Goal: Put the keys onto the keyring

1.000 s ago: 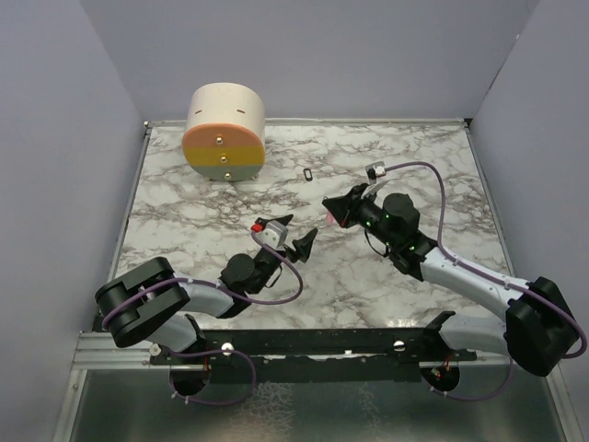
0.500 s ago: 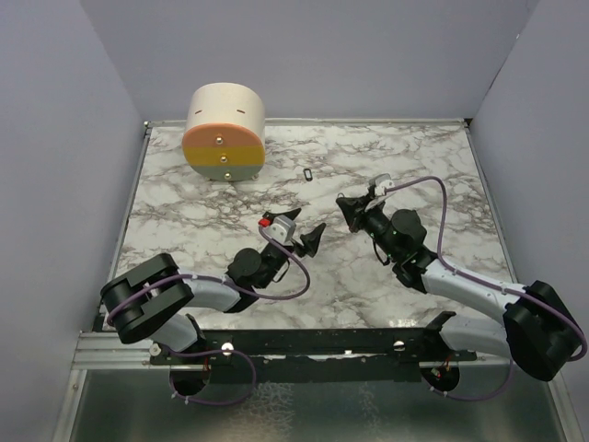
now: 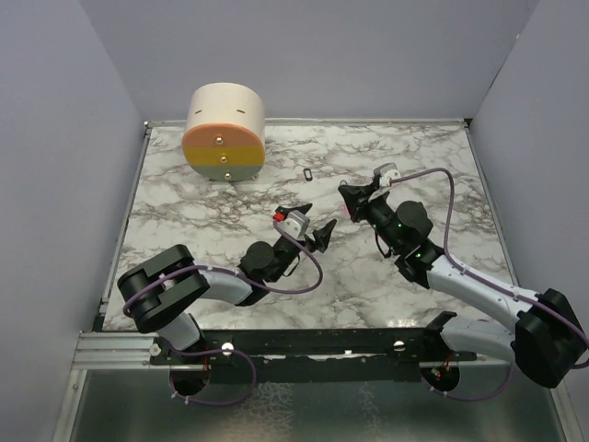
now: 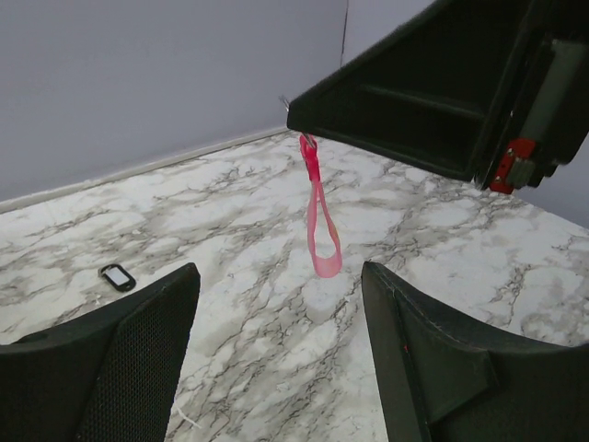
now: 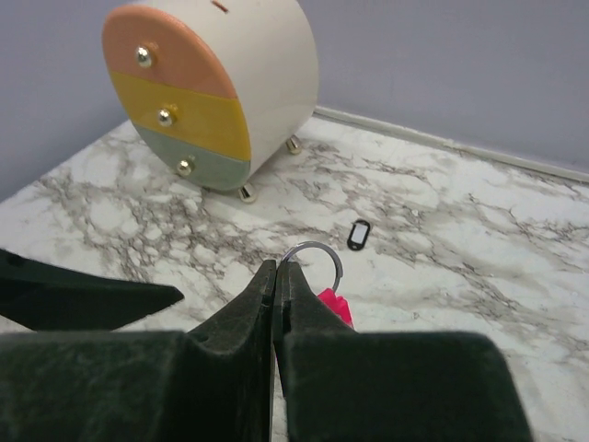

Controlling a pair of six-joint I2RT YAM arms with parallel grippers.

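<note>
Near the middle of the tabletop (image 3: pixel 414 152), the right claw (image 5: pixel 276 273), pinching the pink strap (image 4: pixel 317 221) aloft, and the wide-open left claw (image 4: pixel 276 276) facing it have both crept toward the far edge, where the black keyring (image 3: pixel 306 173) lies untouched, so linking is still far off.

The slim bright pink strap loop (image 4: pixel 318 226) hangs straight down from the tip of the right arm's closed jaws, pinched at its top end; a thin silver wire ring (image 5: pixel 313 261) arcs out beside that end; from the left wrist the loop dangles ahead of the left arm's spread jaws, in line with the gap between them; the tiny black oval tag with a pale centre (image 5: pixel 359 234) lies flat on the desk, apart from the loop, ahead of the right jaws and beyond the left-hand side of the left jaws.
</note>
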